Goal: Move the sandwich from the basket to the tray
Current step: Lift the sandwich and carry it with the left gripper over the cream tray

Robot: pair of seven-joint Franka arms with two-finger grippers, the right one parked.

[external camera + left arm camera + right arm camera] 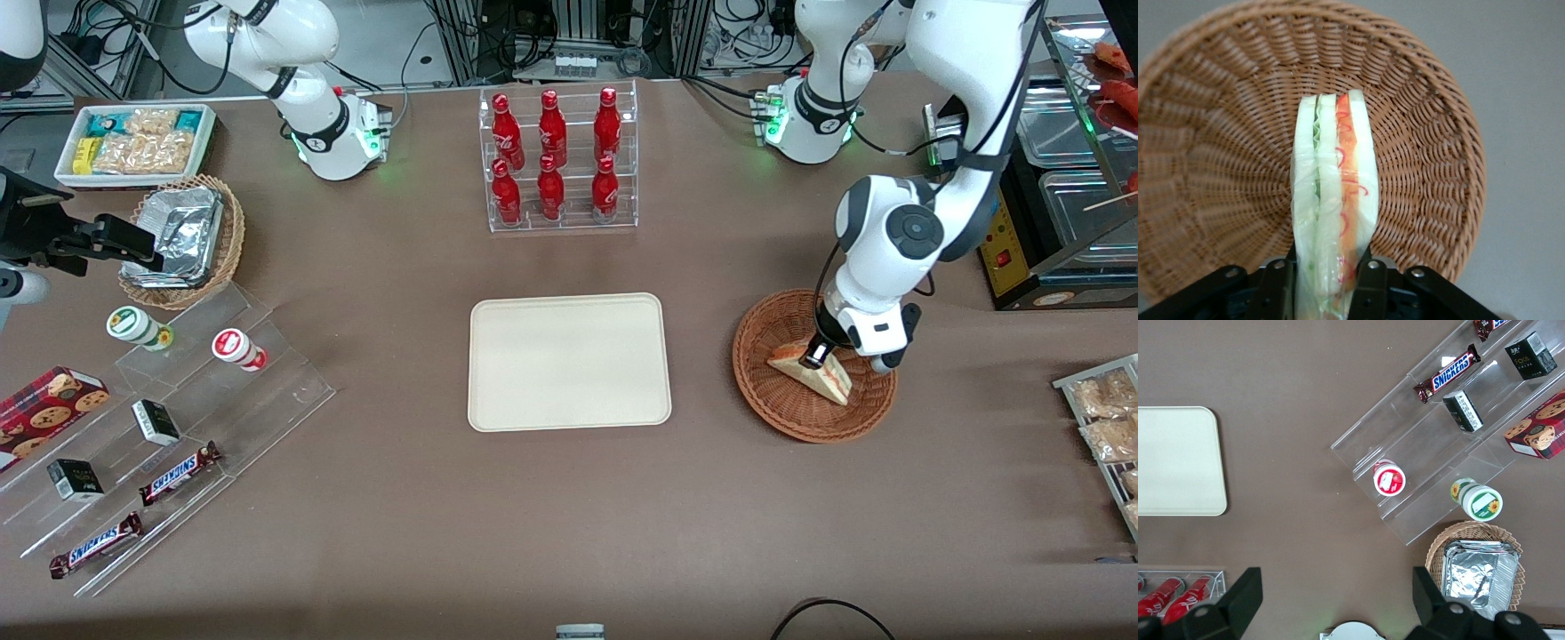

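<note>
Sandwich [813, 369] is held over the basket [782, 418], a triangular wedge of pale bread with its long cut side turned up, so that the layers of filling are seen in the left wrist view: a green layer and a pink-red layer between white slices [1335, 200]. The gripper [815, 356] of the working arm is over the basket, and its jaws are pinching the sandwich at one end, one black finger [1275, 283] on each flat bread face. From the front, the wedge is held up off the woven floor of the basket, with its pointed end nearer to the front camera than the gripper.

The basket stands on the brown worktop [569, 533], beside the tray [569, 362] and toward the working arm's end of the worktop. A strip of worktop separates the basket from the tray. The tray is flat and cream-beige, and nothing lies on it. A clear rack with red bottles [556, 160] stands farther from the front camera than the tray. Toward the parked arm's end from the tray there are clear acrylic shelves [178, 427] with snack bars and small boxes
</note>
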